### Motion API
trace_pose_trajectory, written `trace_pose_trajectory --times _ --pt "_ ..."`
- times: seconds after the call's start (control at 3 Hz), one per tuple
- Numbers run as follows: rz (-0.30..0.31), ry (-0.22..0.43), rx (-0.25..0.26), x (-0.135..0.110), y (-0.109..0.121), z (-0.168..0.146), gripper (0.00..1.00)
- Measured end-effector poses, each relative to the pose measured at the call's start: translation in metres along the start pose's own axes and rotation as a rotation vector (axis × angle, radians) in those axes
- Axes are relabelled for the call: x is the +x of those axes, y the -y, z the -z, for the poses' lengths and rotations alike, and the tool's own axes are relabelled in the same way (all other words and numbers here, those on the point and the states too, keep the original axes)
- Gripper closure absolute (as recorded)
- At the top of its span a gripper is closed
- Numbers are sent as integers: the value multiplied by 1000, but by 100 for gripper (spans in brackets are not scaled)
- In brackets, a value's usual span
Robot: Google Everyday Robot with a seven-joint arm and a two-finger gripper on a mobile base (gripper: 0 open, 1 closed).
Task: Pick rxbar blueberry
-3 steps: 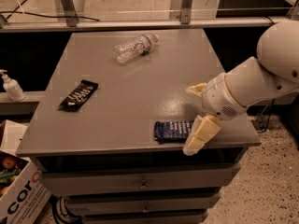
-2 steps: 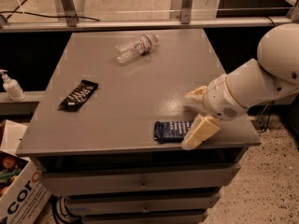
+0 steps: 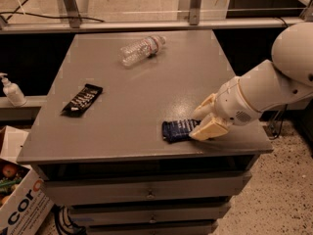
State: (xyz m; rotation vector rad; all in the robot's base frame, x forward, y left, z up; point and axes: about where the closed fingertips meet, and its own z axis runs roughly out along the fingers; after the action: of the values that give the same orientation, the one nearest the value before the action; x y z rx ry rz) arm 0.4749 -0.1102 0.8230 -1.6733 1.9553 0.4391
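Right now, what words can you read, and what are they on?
"coro", cut off at the edge: on the box by the floor.
On the blue bar: pale text, too blurred to read.
On the black bar: white text, too blurred to read.
On the bottle: label unreadable.
On the gripper, at the blue bar's right end: no words.
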Motion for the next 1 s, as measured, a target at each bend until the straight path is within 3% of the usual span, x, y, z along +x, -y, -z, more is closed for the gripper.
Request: trace_pose_trajectory --times 0.33,0.67,1.0 --pt "-11 -12 -7 8 -7 2 88" --pt "-16 -14 -3 9 -10 8 100" --pt "-1 8 9 -7 -10 19 100"
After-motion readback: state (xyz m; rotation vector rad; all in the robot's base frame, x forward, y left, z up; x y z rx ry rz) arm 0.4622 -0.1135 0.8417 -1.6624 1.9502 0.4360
